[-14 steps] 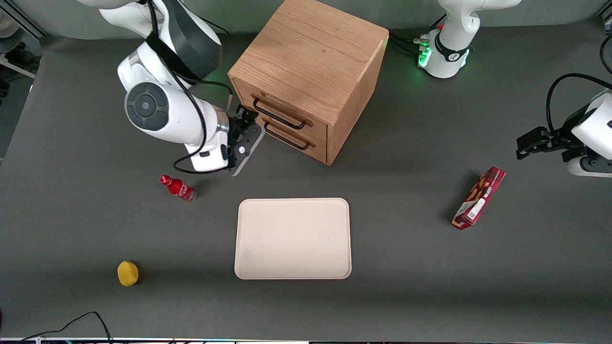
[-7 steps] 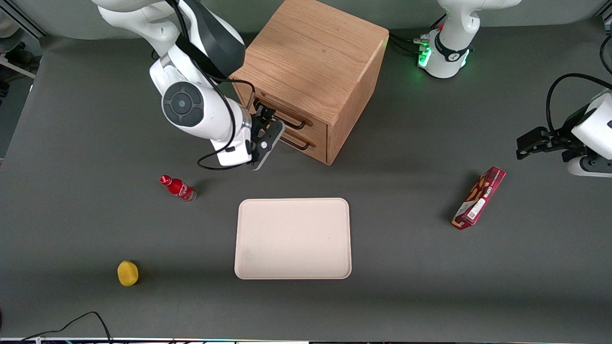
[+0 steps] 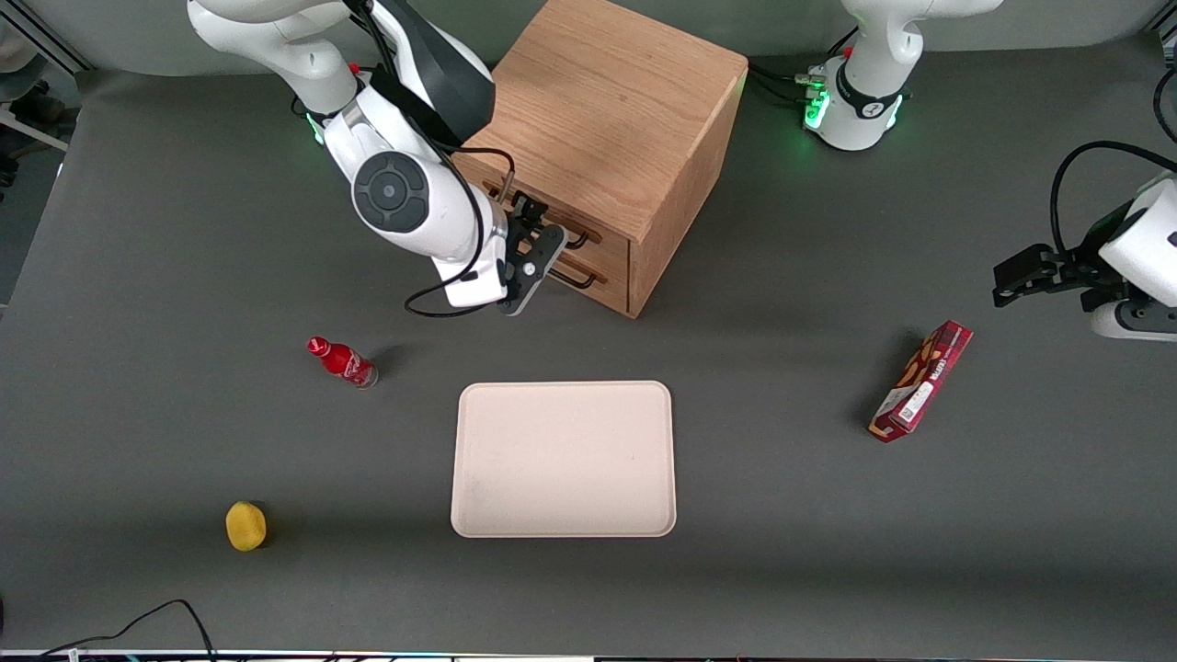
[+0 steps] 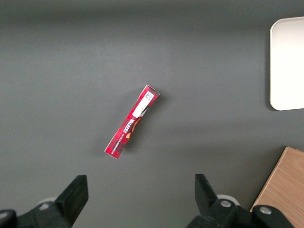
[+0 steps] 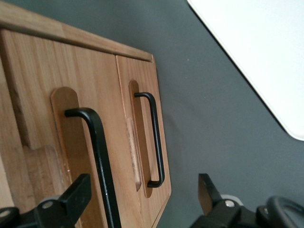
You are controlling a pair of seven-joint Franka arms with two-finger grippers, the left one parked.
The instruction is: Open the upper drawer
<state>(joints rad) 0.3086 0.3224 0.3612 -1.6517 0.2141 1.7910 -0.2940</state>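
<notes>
1. So, what just changed: your gripper [image 3: 533, 225] has swung in from the working arm's end of the tabletop [image 3: 828, 570] and now sits right in front of the cabinet [image 3: 607, 101], up at the drawer fronts.
2. Fingers [image 5: 76, 194] are spread. In the right wrist view the handle [image 5: 97, 152] of the upper drawer [image 5: 38, 95] runs down between them, close beside one finger. They aren't pinching it yet.
3. Upper drawer is the top one on the cabinet front, just above the lower drawer [image 5: 142, 85], and it looks fully shut, flush with the frame.
4. What that means: I'd say the approach is basically done and no opening has happened. You probably want to close on the bar, then pull straight out from the front. Watch you don't catch the lower handle.
5. Containers: the tray [image 3: 563, 391] is nearer the front camera than the cabinet and holds nothing. You can't see inside either drawer, both shut.
6. Bottle [image 3: 342, 361], the yellow thing [image 3: 245, 526] and the red box [image 3: 921, 381] all lie on the bare tabletop, well apart from the tray.
</notes>
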